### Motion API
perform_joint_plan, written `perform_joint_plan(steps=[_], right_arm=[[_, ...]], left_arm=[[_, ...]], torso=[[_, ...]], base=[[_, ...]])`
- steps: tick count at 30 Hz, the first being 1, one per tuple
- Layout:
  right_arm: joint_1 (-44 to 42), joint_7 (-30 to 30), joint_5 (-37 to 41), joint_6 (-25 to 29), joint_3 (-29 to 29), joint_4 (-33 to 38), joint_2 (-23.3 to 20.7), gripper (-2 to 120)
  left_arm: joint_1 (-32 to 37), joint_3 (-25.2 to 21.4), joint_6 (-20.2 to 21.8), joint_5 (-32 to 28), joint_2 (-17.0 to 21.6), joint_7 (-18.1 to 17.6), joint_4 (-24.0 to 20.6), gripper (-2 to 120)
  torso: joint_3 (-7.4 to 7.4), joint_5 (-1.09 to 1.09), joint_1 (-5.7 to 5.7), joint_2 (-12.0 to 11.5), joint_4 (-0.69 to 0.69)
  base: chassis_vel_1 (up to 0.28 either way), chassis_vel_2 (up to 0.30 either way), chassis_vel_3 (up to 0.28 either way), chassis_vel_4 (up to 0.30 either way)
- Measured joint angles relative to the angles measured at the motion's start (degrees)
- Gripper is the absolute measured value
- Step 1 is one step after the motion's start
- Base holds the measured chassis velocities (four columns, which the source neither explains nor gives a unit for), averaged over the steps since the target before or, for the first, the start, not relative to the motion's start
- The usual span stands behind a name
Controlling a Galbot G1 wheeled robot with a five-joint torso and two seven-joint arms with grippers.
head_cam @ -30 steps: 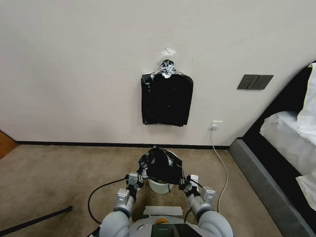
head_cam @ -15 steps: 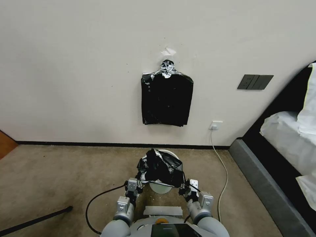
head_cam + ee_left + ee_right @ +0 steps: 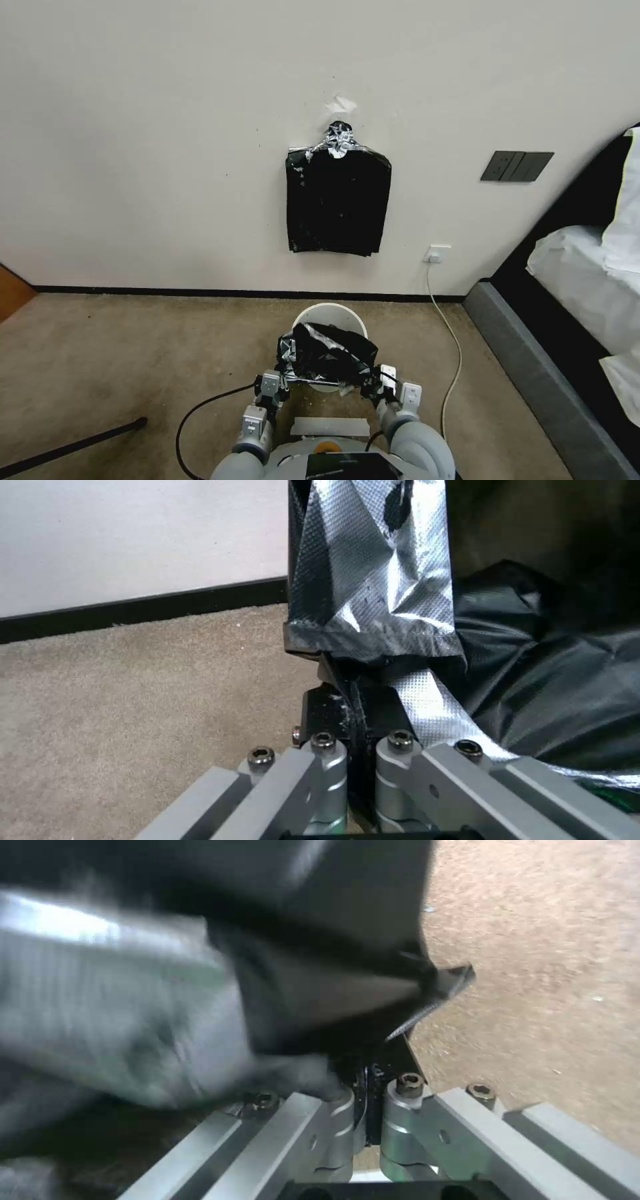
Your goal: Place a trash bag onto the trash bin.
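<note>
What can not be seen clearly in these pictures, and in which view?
- Head view: the trash bag covers the near rim of the trash bin, so whether the film is over the rim cannot be told.
- Right wrist view: the bag is blurred, and it hides the right tool tips.
- Left wrist view: the bag's fold hides the left tool tips and the bin.
- Head view: the bed is cut off by the edge.

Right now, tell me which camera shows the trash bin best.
The head view: the trash bin shows its round white rim behind the trash bag, which is stretched between the left pincer and the right pincer. Both wrist views show bag film and carpet instead.
</note>
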Motion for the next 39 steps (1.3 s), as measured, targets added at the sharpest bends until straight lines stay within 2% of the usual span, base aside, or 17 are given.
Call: perform_joint_plan(steps=[13, 19, 20, 21, 24, 27, 29, 31, 32, 34, 37, 39], right_arm=[[2.31, -3.76, -1.89, 4.45, 0.12, -5.45, -0.51, 0], [1.91, -5.24, -3.56, 5.72, 0.07, -5.9, -0.98, 0], [1.18, -5.9, -4.56, 6.03, -0.01, -5.67, -1.32, 7], [1.18, -5.9, -4.56, 6.03, -0.01, -5.67, -1.32, 7], [-1.22, -6.32, -6.3, 6.55, 0.02, -3.75, -2.38, 20], [-2.49, -6.44, -7.22, 6.89, 0.14, -2.84, -2.96, 28], [-3.88, -6.62, -8.61, 7.21, 0.27, -2.03, -3.43, 38], [-4.45, -6.79, -9.1, 7.35, 0.3, -1.76, -3.57, 42], [-5.77, -7.21, -10.34, 7.77, 0.32, -1.14, -3.94, 50], [-6.33, -7.38, -10.89, 7.95, 0.32, -0.79, -4.14, 53], [-8.55, -8.01, -12.61, 8.48, 0.33, 1.05, -4.96, 67], [-8.88, -8.1, -12.8, 8.55, 0.34, 1.4, -5.11, 70]], left_arm=[[-4.57, 1.0, -1.59, -0.33, -0.18, -0.17, 5.22, 0], [-4.97, 0.73, -2.15, -0.33, 0.02, -0.05, 5.65, 0], [-4.78, 0.19, -1.87, -0.55, 0.25, 0.2, 4.98, 0], [-4.78, 0.19, -1.87, -0.55, 0.25, 0.2, 4.98, 0], [-4.13, -1.77, 0.43, -2.73, 1.2, 0.75, 1.96, 13], [-3.33, -2.5, 1.28, -2.7, 2.25, 1.1, 1.1, 21], [-1.99, -3.43, 2.66, -2.48, 3.21, 1.79, -0.04, 32], [-1.58, -3.73, 3.0, -2.23, 3.45, 1.94, -0.36, 35], [-0.69, -4.16, 3.26, -1.09, 3.8, 2.24, -0.87, 43], [-0.33, -4.29, 3.25, -0.38, 3.87, 2.3, -1.05, 46], [0.77, -4.57, 2.65, 1.78, 3.97, 2.39, -1.59, 61], [0.88, -4.6, 2.47, 1.99, 3.98, 2.39, -1.6, 62]], torso=[[0.0, 0.0, 0.0, 0.0, 0.0], [0.0, 0.0, 0.0, 0.0, 0.0], [0.0, 0.0, 0.0, 0.0, 0.0], [0.0, 0.0, 0.0, 0.0, 0.0], [0.0, 0.0, 0.0, 0.0, -0.01], [0.0, 0.0, 0.0, 0.0, 0.0], [0.0, 0.01, 0.0, 0.0, 0.01], [0.0, 0.0, 0.0, 0.0, 0.0], [0.0, 0.01, 0.0, 0.0, 0.0], [0.0, 0.0, 0.0, 0.0, 0.0], [0.0, 0.0, 0.0, 0.0, 0.0], [0.0, 0.0, 0.0, 0.0, 0.0]], base=[[0.0, 0.0, 0.0, 0.0], [0.0, 0.0, 0.0, 0.0], [0.0, 0.0, 0.0, 0.0], [0.0, 0.0, 0.0, 0.0], [0.0, 0.0, 0.0, 0.0], [0.0, 0.0, 0.0, 0.0], [0.0, 0.0, 0.0, 0.0], [0.0, 0.0, 0.0, 0.0], [0.0, 0.0, 0.0, 0.0], [0.0, 0.0, 0.0, 0.0], [0.0, 0.0, 0.0, 0.0], [0.0, 0.0, 0.0, 0.0]])
